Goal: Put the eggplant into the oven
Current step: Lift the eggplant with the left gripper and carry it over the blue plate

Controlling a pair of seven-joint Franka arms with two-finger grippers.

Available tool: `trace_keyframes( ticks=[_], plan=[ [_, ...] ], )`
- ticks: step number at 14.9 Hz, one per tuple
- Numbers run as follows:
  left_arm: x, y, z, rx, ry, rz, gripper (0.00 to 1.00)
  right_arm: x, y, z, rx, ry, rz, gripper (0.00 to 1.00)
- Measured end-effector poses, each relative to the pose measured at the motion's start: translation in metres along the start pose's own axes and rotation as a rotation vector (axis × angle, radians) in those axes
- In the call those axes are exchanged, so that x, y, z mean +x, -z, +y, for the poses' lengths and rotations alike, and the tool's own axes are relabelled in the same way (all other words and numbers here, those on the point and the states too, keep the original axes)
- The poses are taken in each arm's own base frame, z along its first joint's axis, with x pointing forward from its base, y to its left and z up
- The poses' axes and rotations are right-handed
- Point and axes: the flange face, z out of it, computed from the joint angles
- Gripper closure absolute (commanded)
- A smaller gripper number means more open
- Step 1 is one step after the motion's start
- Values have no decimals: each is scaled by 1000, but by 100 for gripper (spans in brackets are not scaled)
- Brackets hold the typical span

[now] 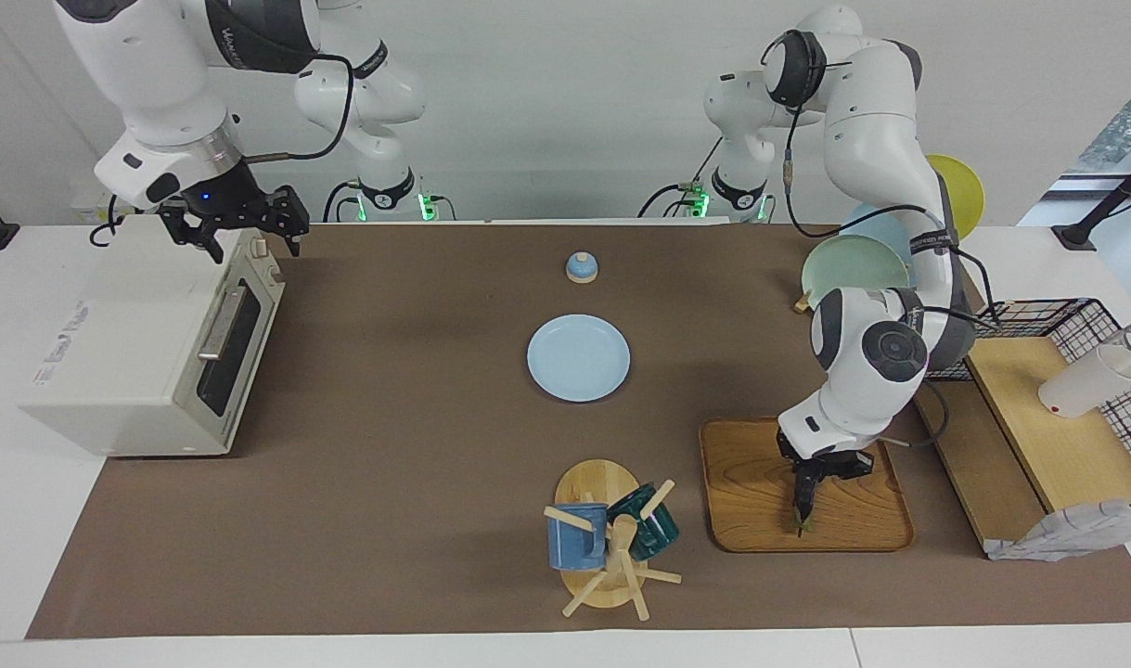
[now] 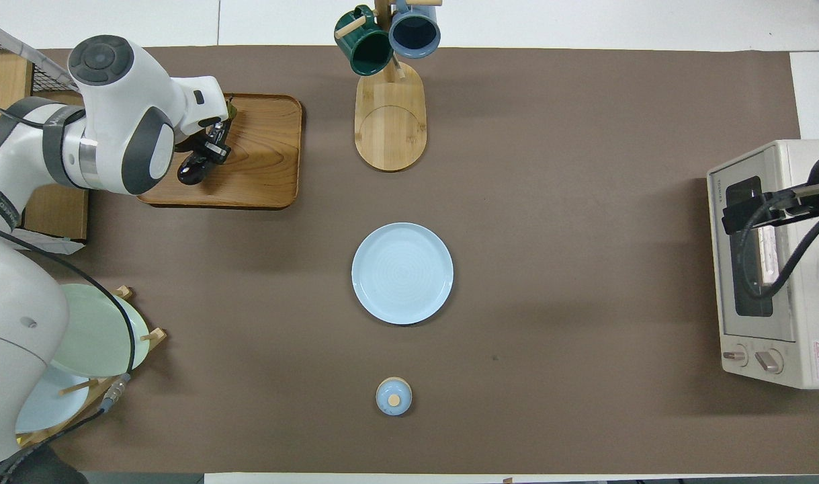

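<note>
The eggplant point(image 2: 193, 171), glossy, dark and slender with a green stem tip, lies on the wooden tray point(image 2: 268, 154) toward the left arm's end of the desk point(image 1: 417, 390), at about ten o'clock from the pale blue round plate point(image 2: 402, 273) in the overhead view. The left claw point(image 1: 804, 506) is down on the tray, its fingers closed on the eggplant. The boxy cream oven point(image 1: 129, 353), door closed, sits at three o'clock from the plate. The right claw point(image 1: 242, 230) hangs over the oven's top, fingers spread wide, holding nothing.
</note>
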Motion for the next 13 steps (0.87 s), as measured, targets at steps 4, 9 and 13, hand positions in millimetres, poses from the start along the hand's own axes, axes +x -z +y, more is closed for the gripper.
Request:
trace_keyframes(
  ticks=[4,9,13],
  plan=[
    [-18,86,34,-73,210,-2,100,0,0,0,0,0,0,0],
    [-40,141,165,-99,411,-20,100,0,0,0,0,0,0,0],
    [-54,127,266,-104,495,-54,100,0,0,0,0,0,0,0]
  ],
)
